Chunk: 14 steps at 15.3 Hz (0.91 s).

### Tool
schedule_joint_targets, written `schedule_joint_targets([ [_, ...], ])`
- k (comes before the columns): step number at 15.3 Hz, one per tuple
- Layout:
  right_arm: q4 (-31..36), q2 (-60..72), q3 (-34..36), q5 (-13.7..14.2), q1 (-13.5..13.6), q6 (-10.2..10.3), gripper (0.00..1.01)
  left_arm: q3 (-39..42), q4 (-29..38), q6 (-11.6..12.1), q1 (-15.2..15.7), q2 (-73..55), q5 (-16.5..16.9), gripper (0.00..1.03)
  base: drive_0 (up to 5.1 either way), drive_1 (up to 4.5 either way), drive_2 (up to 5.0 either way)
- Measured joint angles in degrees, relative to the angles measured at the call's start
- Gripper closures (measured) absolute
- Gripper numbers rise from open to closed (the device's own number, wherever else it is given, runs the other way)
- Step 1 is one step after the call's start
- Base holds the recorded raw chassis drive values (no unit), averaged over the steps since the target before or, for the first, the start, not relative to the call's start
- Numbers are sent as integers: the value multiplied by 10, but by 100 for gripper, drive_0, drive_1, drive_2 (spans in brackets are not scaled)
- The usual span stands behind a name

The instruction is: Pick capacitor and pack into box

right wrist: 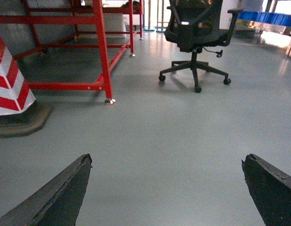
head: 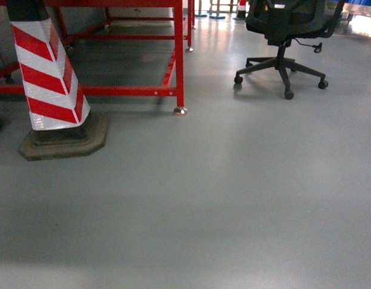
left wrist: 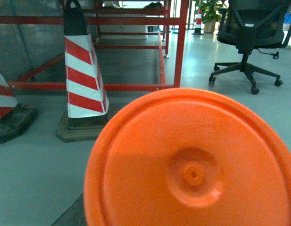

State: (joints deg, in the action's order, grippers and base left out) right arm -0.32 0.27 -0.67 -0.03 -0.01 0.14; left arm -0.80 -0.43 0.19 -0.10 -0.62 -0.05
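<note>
**Right jaws wide over bare floor; orange disc in the left gripper, no box in any view**

The right gripper (right wrist: pixel 166 188) stands with its jaws well apart: two dark fingers (right wrist: pixel 55 197) enter the right wrist view at the lower corners, with nothing between them but grey floor (right wrist: pixel 173 141). They hold nothing.

An orange disc (left wrist: pixel 192 165), round with a raised rim and a small hub at its middle, fills the lower part of the left wrist view and hides whatever lies behind it, and the left gripper's jaws are partly apart, closed on it.

The box shows in none of the three views, and whether the disc is the capacitor cannot be told, so neither the box's nor the capacitor's place relative to the jaws can be given.

Beyond the right fingers, a red frame (right wrist: pixel 100 52) stands on small metal feet to the left, and a black office chair (right wrist: pixel 195 33) on castors stands farther back to the right. A red-and-white striped cone (head: pixel 50 78) on a dark base sits just beside the frame's front rail, at the left of the head view. In the left wrist view a second striped cone (left wrist: pixel 4 101) stands at the left edge, near the first.
</note>
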Motion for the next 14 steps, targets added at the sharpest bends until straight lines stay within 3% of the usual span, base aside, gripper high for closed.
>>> schedule_joint_targets([
  [14,0,0,0,0,0,0,3,0,0,0,0,0,0,59,-513,233,233],
])
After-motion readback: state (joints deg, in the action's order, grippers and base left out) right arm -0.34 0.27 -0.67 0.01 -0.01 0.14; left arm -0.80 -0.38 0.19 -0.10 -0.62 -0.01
